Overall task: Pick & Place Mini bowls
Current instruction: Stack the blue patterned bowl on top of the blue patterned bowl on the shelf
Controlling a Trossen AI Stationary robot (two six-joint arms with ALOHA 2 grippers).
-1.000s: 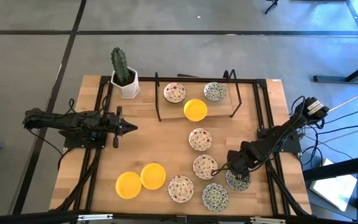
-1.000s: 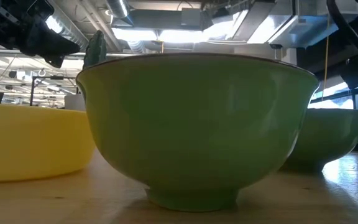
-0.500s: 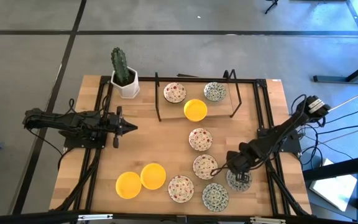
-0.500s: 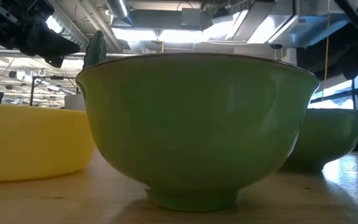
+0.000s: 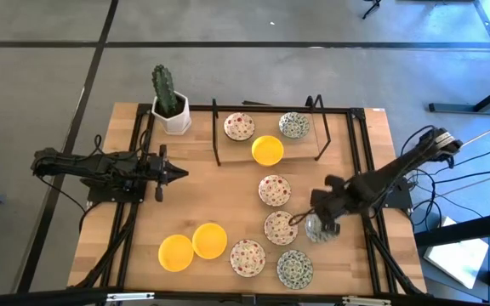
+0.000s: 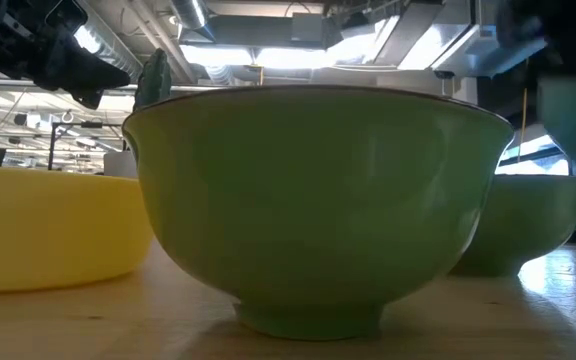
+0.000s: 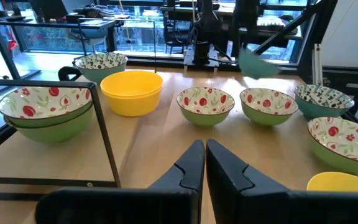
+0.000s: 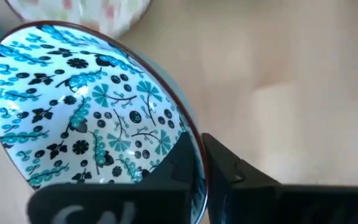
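A wooden tabletop (image 5: pixel 143 229) is strewn with mini bowls. A green-patterned bowl (image 5: pixel 316 226) is held off the surface near the right edge, its rim clamped between the right gripper (image 8: pixel 197 163) fingers. The left gripper (image 5: pixel 179 175), fingers together, is parked at the left side

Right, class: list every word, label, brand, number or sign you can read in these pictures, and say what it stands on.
None can be read.
The bowl pinched at its rim in the right gripper bears only a blue-green and black flower pattern, no letters.
The cactus pot, the table and the left gripper show no lettering.
The room behind shows no sign that can be read.
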